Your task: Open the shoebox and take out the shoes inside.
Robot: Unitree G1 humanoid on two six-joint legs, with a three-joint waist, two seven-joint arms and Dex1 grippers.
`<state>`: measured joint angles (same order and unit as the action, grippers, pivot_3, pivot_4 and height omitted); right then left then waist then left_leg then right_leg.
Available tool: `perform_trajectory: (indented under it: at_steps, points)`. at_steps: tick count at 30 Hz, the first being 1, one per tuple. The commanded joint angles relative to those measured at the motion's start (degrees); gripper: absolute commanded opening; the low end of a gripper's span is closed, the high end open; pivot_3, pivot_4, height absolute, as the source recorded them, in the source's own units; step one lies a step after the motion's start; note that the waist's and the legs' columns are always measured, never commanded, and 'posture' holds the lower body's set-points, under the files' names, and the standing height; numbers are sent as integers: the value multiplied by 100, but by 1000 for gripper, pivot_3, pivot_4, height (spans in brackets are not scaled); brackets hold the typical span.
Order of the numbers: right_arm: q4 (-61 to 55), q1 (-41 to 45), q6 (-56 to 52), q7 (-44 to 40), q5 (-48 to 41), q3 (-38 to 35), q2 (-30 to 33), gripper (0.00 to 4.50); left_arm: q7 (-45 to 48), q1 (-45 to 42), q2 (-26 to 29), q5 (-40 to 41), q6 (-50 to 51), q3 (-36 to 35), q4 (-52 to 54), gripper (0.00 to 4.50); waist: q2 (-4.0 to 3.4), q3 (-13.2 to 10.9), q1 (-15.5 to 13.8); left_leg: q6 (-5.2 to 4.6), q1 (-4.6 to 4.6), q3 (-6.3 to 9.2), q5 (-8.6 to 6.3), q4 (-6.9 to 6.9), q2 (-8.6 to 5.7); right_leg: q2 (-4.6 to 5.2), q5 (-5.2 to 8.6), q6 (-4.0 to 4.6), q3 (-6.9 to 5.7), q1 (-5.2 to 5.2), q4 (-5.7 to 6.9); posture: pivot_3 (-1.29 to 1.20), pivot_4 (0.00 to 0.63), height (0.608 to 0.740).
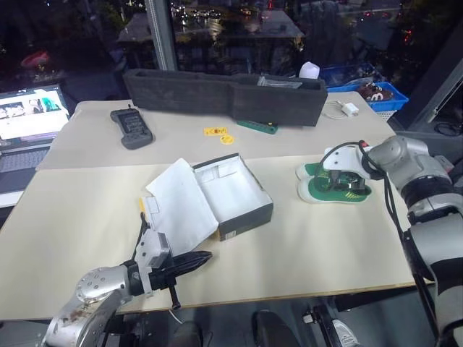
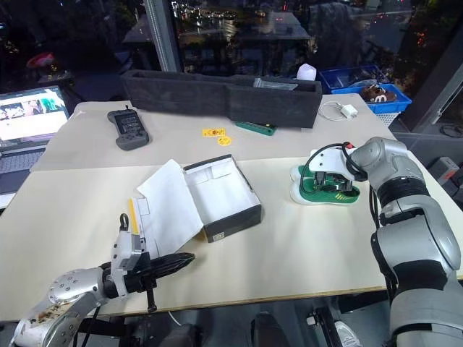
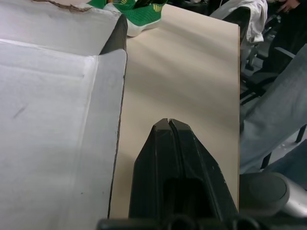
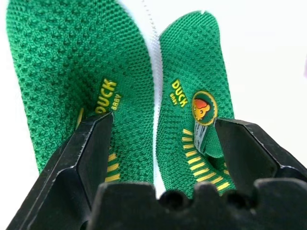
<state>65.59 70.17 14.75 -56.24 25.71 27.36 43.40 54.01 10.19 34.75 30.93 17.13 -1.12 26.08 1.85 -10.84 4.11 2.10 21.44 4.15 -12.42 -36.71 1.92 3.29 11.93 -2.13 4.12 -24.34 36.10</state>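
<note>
the shoebox [image 1: 230,194] lies open mid-table [image 1: 304,246], its white inside bare and the lid [image 1: 181,202] folded flat on its left. right of the box, well apart, the shoes [image 1: 334,186] sit side by side on the table. the right gripper [image 4: 160,139] hangs over them, fingers spread wide, gripping nothing. the left gripper [image 3: 169,125] sits near the front of the box, fingers pressed together and empty. behind the box lie a long dark foam tray [image 1: 224,94], a handheld remote [image 1: 132,127], yellow tags [image 1: 217,133] and a green strip [image 1: 257,126].
</note>
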Motion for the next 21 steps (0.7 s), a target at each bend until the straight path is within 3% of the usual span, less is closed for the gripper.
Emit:
perform_trajectory:
  at_steps: [1, 8, 12, 16, 19, 21]
  points:
    - [-505, 290, -78, -106, -229, -407, 106, 4001, 99, 9, -31, -62, -245, 29, -37, 0, -16, -10, 17, 0, 1, 0, 0, 0, 1, 0, -3, -6, 0, -2, 1, 0, 150, 720]
    - [-2494, -230, -1520, -1063, -1292, -1459, 415, 4001, 81, -211, 17, 8, -157, -89, -113, 0, -37, -22, -11, 0, 5, 1, 0, 0, 1, -1, -5, -9, -2, -4, 2, 0, 150, 720]
    - [-5669, -1722, -4824, -1658, -3010, -2995, 857, 4001, -209, -41, -14, 125, -54, -457, 32, 0, -37, -22, -119, 0, 33, 12, 0, -3, 0, 1, -2, -14, -11, -17, 0, 0, 150, 720]
    - [-7789, -3310, -7184, -717, -3535, -4355, 594, 4001, -943, 308, -244, 341, 153, -1053, 390, 0, -37, -22, -184, -22, 51, 17, -14, -10, 0, 3, 4, -16, -17, -27, 0, 0, 150, 720]
    - [-9239, -3782, -8170, 660, -3584, -5169, -787, 4001, -1864, 367, -639, 450, 357, -1518, 626, 0, -32, -19, -136, -22, 56, 10, -14, -18, 1, 2, -2, -19, -10, -33, 5, 0, 150, 720]
    - [-9858, -4092, -8145, 1454, -3394, -5198, -1520, 4001, -2350, 366, -890, 368, 389, -1680, 703, 0, -36, -18, -113, -21, 53, 5, -14, -20, 3, -3, -9, -17, -4, -20, 12, 0, 150, 720]
